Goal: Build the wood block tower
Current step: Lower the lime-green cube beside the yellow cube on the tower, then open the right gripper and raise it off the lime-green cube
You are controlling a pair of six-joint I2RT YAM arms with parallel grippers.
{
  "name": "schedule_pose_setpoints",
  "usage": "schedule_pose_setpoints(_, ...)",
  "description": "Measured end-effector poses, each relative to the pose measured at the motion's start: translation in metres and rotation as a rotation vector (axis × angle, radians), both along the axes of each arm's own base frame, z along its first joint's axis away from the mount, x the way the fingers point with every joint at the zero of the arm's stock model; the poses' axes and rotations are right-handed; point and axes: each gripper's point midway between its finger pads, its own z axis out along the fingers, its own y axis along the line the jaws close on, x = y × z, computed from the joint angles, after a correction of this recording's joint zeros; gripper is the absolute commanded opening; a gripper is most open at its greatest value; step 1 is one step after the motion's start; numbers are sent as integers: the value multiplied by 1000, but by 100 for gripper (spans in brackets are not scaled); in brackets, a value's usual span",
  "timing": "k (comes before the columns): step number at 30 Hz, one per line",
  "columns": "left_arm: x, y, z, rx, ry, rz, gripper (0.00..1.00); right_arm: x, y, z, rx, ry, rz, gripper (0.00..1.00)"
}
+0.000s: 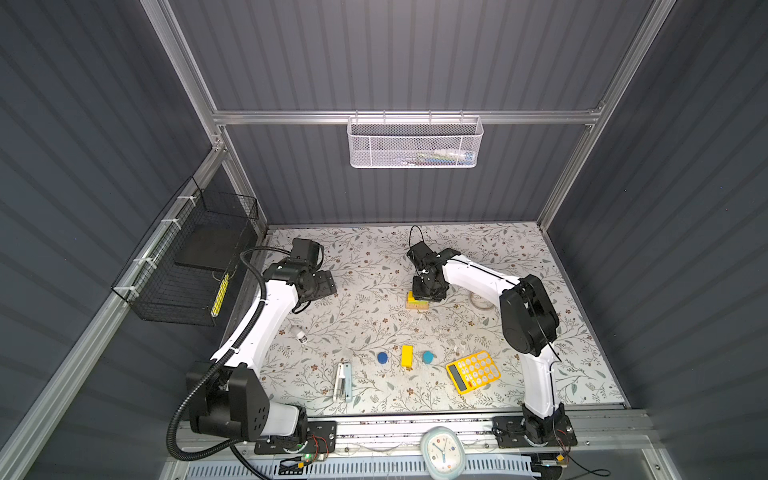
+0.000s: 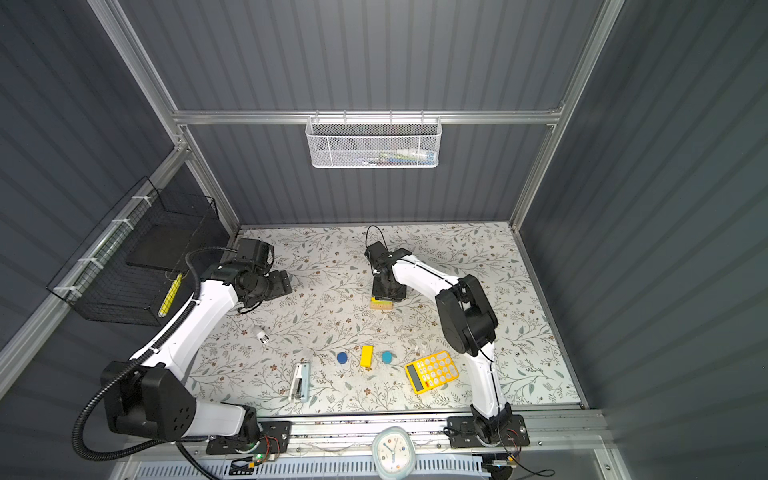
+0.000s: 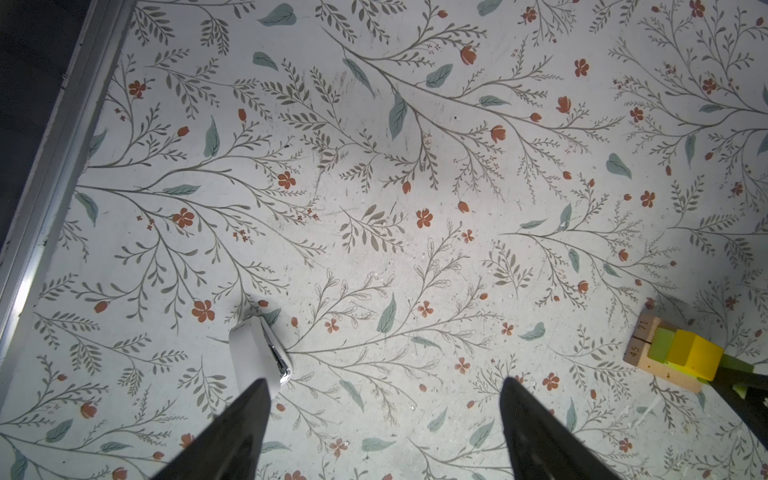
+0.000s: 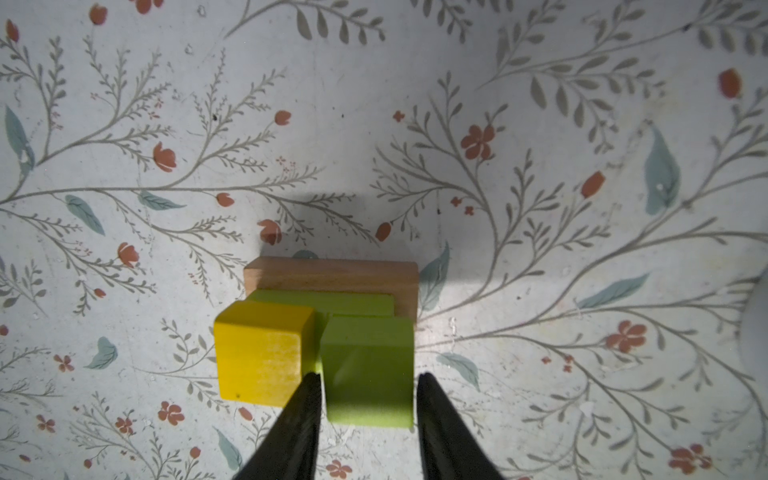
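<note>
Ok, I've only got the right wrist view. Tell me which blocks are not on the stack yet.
Observer: A yellow bar lies loose toward the front, well apart from the stack.
Operator: Say what's next to it.
Observer: A blue cylinder on one side and a second blue cylinder on the other, neither touching it.
Operator: Now report the left claw.
Observer: The left claw is open and holds nothing, at the rear left, far from every block.
</note>
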Motion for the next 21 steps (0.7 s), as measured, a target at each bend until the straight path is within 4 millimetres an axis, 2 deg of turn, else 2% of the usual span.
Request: schedule_pose_setpoints(21, 0, 0, 0, 0, 0, 0, 86, 1, -1, 3, -2, -9, -2, 43)
